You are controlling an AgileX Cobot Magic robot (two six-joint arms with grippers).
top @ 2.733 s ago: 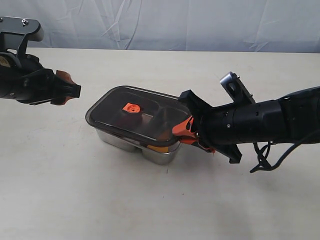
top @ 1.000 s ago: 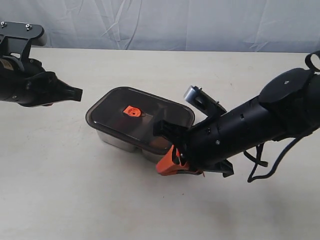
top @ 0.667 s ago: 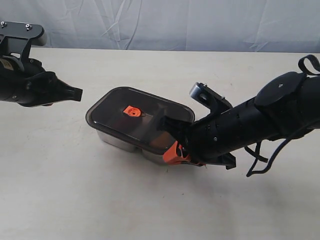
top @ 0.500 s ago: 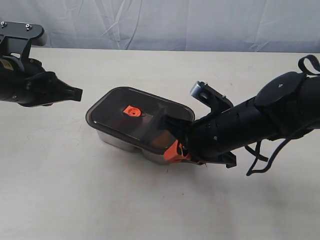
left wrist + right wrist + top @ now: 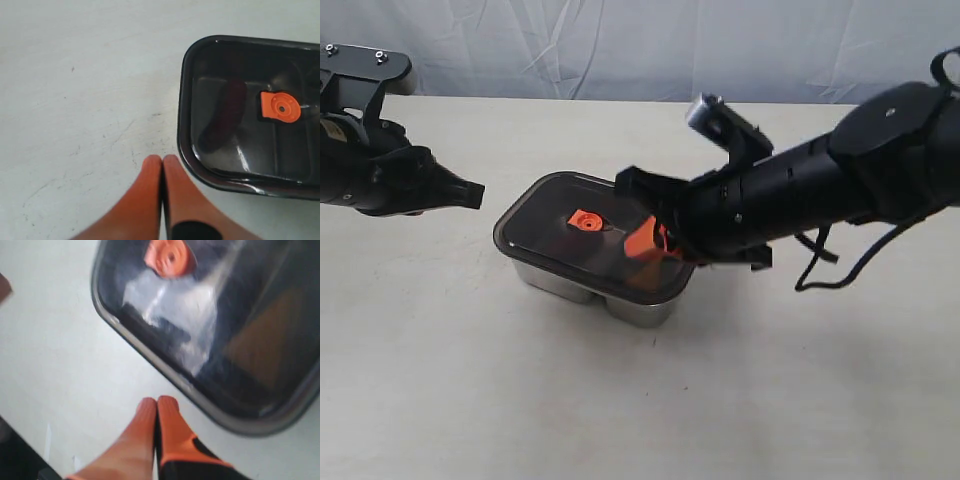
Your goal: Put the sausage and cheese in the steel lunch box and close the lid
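Centrally, lid [image 5: 545, 222]: sat atop steel lunch box [image 5: 560, 282], sausage [image 5: 225, 117] dim beneath.
Right gripper [image 5: 642, 240]: fingers together, empty, by lid.
Left gripper [image 5: 475, 193]: fingers together, well clear.

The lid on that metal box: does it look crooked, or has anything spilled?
Nothing stands out. The lid sits flat on the box with its edges lined up all round, and the sausage shows through it inside. No spill or damage shows around it.
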